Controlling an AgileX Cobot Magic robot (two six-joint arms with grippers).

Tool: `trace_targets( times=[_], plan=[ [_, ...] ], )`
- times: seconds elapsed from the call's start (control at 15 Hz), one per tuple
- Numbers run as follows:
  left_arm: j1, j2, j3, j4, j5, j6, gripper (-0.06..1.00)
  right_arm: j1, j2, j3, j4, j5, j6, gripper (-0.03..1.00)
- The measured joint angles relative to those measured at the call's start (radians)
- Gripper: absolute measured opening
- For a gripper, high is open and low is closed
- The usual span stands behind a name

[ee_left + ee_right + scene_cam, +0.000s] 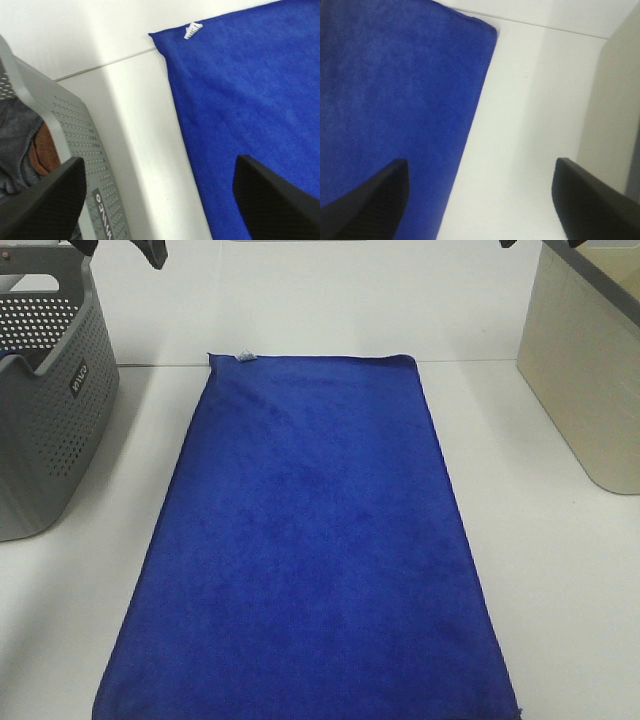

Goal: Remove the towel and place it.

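Blue towel lay flat, spread lengthwise on the white table. Soft and floppy, probably light, it looked best pinched at its far corners. Both pincers hovered open, empty.

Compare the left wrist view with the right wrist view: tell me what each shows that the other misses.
Only the left wrist view shows the grey basket with dark and brown cloth inside, and the towel's white tag. Only the right wrist view shows the beige bin. Both show the blue towel lying flat on the white table, and open gripper fingers holding nothing.
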Motion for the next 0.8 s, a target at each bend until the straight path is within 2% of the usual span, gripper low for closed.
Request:
trace_targets(
  times=[0.07, 0.2, 0.4, 0.53, 0.6, 0.8],
  plan=[
    [0.011, -0.006, 0.000, 0.000, 0.001, -0.007, 0.76, 0.000, -0.015, 0.000, -0.035, 0.002, 0.008, 0.77],
    [0.115, -0.031, 0.018, -0.031, 0.000, -0.023, 0.76, -0.006, -0.035, 0.000, -0.091, 0.003, 0.050, 0.77],
    [0.223, -0.104, 0.134, -0.113, 0.001, 0.013, 0.76, -0.053, -0.072, 0.051, -0.069, 0.002, 0.093, 0.75],
    [0.247, -0.209, 0.291, -0.106, 0.000, 0.038, 0.76, -0.082, -0.167, 0.204, -0.068, 0.000, 0.114, 0.73],
    [0.250, -0.272, 0.379, -0.078, 0.000, 0.040, 0.76, -0.082, -0.230, 0.296, -0.079, 0.000, 0.120, 0.73],
    [0.250, -0.530, 0.684, -0.043, -0.001, 0.040, 0.76, -0.082, -0.474, 0.580, -0.061, 0.001, 0.145, 0.73]
  ],
)
